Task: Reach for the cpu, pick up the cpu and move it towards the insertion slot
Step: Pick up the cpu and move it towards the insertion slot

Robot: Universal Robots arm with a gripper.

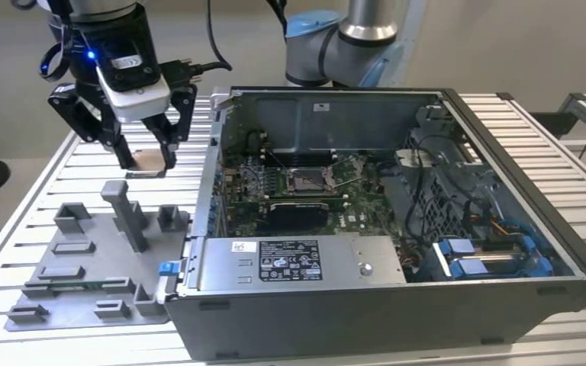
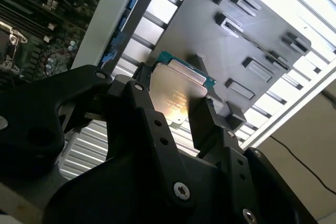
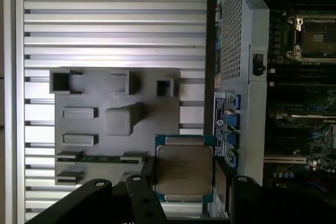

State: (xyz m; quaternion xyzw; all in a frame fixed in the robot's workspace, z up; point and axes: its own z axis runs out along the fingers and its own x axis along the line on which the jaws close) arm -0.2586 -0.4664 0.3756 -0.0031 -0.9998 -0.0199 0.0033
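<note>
Jaws: the black two-fingered gripper [image 1: 146, 163] hangs above the bench, its jaws closed on two opposite edges of the chip, as both wrist views show.
Cpu: the small, thin, square cpu with a pale silver face and green rim [image 3: 184, 174] is held flat in the air, resting on nothing.
Fixture: the grey plastic fixture plate with raised blocks [image 1: 79, 267] lies below the chip. The chip hangs over the plate's edge and touches nothing on it.
Bench: the slatted aluminium bench [image 3: 105, 14] carries both plate and case.
Case: the open grey metal computer case [image 1: 375, 320] has a side wall near the gripper, and the chip is outside that wall.
Slot: the square, silver-framed insertion slot with a dark centre, set in green circuit board [image 1: 304, 181], sits down inside the case, well apart from the chip.
Step in hand: reach and pick-up look done, so the carry toward the slot is the stage in hand, and it appears to be at an early point.
What the move calls for: probably enough height to clear the case wall, then level travel over the board with the chip kept square to the slot.
Hard to make out: the slot's wire lever and whether its frame stands open; any corner marking on the chip; the exact bite of the jaws, partly masked by the gripper's own black links; the grey robot arm [image 1: 354, 38], cut off at the top of the exterior view.
</note>
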